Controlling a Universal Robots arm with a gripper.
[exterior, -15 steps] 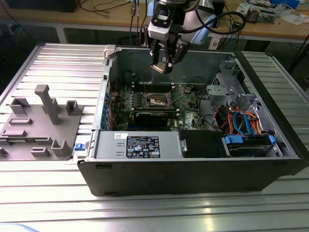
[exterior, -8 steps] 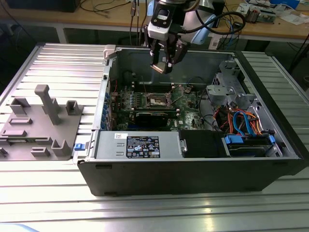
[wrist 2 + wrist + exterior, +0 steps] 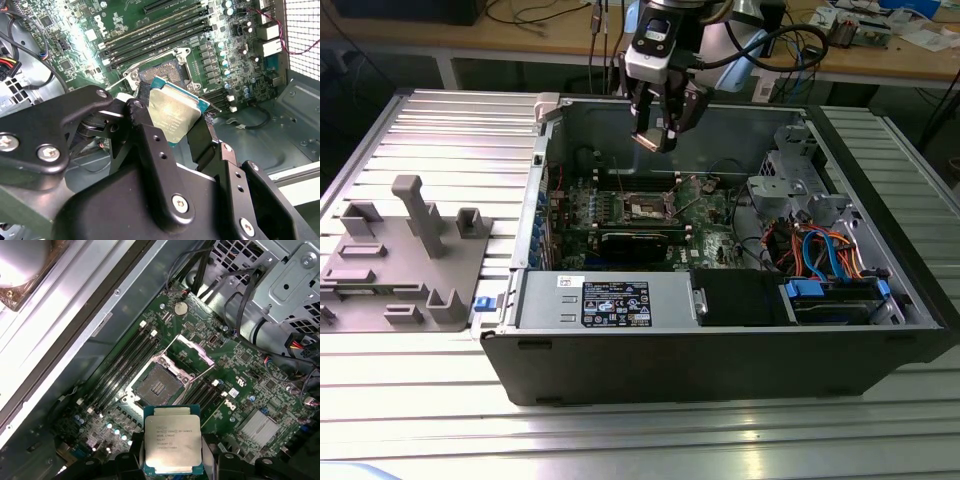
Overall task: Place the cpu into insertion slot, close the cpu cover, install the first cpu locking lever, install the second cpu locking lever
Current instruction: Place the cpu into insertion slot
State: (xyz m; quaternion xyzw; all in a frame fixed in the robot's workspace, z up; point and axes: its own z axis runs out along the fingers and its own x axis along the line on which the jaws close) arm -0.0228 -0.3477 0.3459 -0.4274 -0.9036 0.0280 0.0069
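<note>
Black sheet metal is forming the open computer case [image 3: 720,365], which is lying on its side on a ribbed aluminium table [image 3: 440,120]. A grey fixture tray [image 3: 405,250] is sitting on the table, off to the exterior view's left of the case. The green motherboard [image 3: 710,215] is lying flat on the case floor, toward the far side.

The gripper [image 3: 655,140] is hanging above the board, near the far wall and slightly to the exterior view's left of the case's middle. Its black fingers [image 3: 137,112] are pinching the cpu [image 3: 173,440] by two opposite edges. The chip is being held in the air, apart from the board, with its silver-grey metal top facing up toward the wrist. It is almost square, so a long axis is hard to call. In the first wrist view its edges are running skewed to those of the insertion slot [image 3: 157,385].

The slot is lying bare below, showing its contact field. The cpu cover [image 3: 192,346] is standing swung open at the slot's right edge in the exterior view. A thin wire locking lever [image 3: 202,372] is sticking out beside it.
</note>
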